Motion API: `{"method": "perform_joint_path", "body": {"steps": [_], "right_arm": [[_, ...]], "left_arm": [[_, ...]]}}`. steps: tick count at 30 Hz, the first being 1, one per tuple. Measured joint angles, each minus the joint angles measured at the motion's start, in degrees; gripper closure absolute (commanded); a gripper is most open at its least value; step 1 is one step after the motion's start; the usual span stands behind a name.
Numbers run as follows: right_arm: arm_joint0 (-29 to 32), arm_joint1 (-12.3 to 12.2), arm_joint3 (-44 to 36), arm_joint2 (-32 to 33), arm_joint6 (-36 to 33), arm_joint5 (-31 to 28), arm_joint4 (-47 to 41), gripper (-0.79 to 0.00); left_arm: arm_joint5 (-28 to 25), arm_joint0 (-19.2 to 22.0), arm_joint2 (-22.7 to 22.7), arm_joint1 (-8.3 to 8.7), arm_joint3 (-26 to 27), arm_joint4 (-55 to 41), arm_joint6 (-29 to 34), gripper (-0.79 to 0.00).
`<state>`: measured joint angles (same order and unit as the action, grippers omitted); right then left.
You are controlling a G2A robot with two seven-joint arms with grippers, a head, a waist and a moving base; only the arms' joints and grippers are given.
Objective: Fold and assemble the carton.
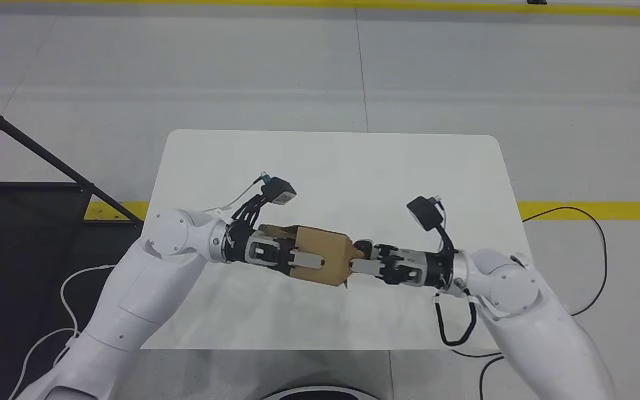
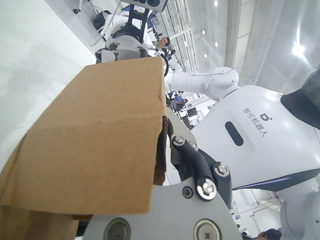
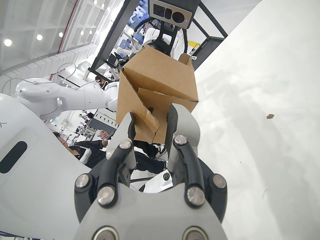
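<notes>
A brown cardboard carton [image 1: 322, 252] hangs above the white table, between the two arms. My left gripper [image 1: 298, 257] is shut on the carton's left end. In the left wrist view the carton [image 2: 100, 131] is very close, one finger [image 2: 178, 128] lies against its outer wall, and the other is hidden behind the cardboard. My right gripper [image 1: 358, 263] is at the right end. In the right wrist view that gripper [image 3: 151, 119] is shut on the folded end flaps of the carton [image 3: 160, 81], with both pads touching cardboard. One flap [image 3: 186, 59] sticks up at the far end.
The white table [image 1: 400, 180] has rounded corners and bare room behind and beside the arms. A small brown scrap [image 3: 270, 116] lies on it. A black frame [image 1: 45, 225] stands off the table's left side.
</notes>
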<state>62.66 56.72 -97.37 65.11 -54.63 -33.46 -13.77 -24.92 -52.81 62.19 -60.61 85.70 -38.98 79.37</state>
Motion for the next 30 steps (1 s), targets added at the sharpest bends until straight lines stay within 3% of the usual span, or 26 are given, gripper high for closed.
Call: {"method": "perform_joint_path", "body": {"steps": [30], "right_arm": [[-2.16, 0.62, -0.62, -2.08, 0.61, 2.69, 3.25, -0.314]], "left_arm": [[-0.30, 1.32, -2.16, 0.38, -0.82, -0.46, -0.30, 0.000]]}}
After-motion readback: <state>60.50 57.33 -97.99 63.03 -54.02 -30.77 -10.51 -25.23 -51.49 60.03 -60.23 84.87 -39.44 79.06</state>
